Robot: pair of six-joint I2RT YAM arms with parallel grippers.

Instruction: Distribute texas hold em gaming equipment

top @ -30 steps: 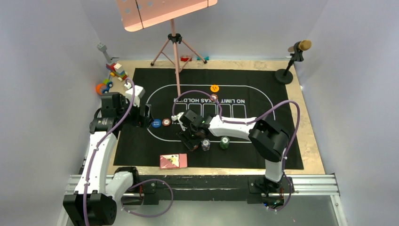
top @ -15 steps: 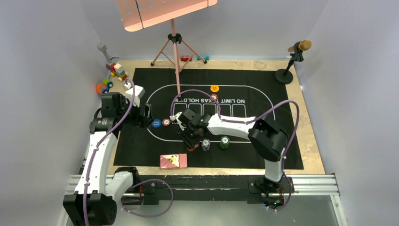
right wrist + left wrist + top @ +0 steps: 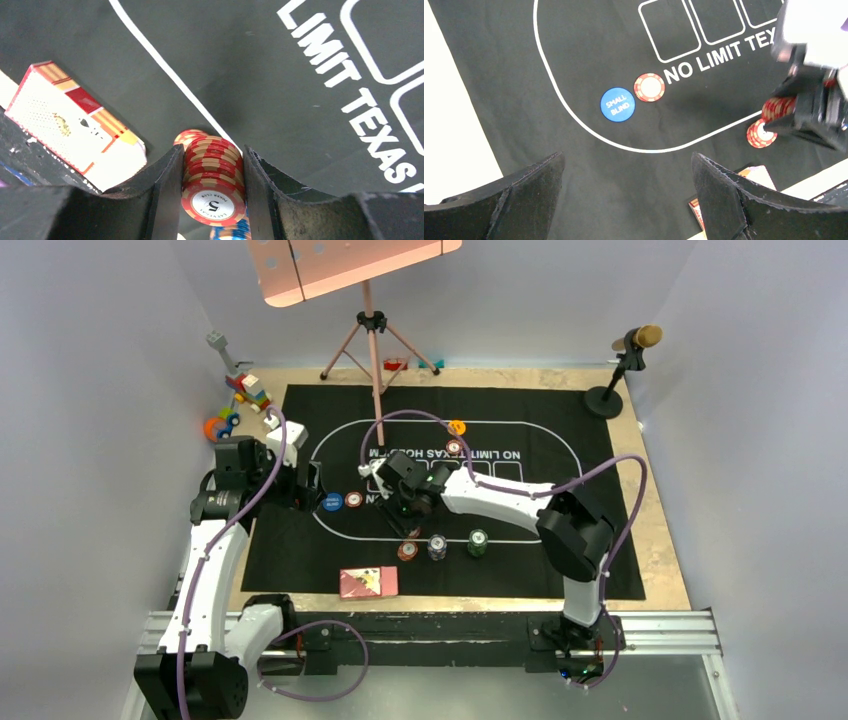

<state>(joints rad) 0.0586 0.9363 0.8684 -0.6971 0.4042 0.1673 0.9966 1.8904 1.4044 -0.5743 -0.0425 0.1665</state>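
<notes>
**— What are you holding?**
— My right gripper (image 3: 212, 167) is clenched on a stack of red chips (image 3: 213, 197). The two fingers pinch it by the rims and hold it clear of the black felt mat (image 3: 560, 430), over the mat's left-centre. My left gripper (image 3: 626, 165) hangs spread wide with nothing in it, above the blue button disc (image 3: 617, 104) and the single red chip (image 3: 649, 87) just beside it.

**— How do you do this step well?**
— I judge I'm carrying the stack to a player's place. Only the rims are gripped, so I'd keep my wrist level and travel slowly. I'd let go only once the bottom chip sits on the felt, or the column may spill. I'd also steer clear of the lone red chip (image 3: 407, 550), the grey stack (image 3: 437, 546) and the green stack (image 3: 478, 542). The card box (image 3: 368, 582) lies at the mat's near edge.

**— And the surface and the room?**
— The felt looks soft and faintly creased, so the chips should stay put. It covers most of a pale tabletop (image 3: 655, 530). A music stand (image 3: 372, 330) is planted at the far edge, with a microphone (image 3: 637, 339) at the far right and toy blocks (image 3: 245, 395) at the far left. The walls around are plain and pale.
</notes>
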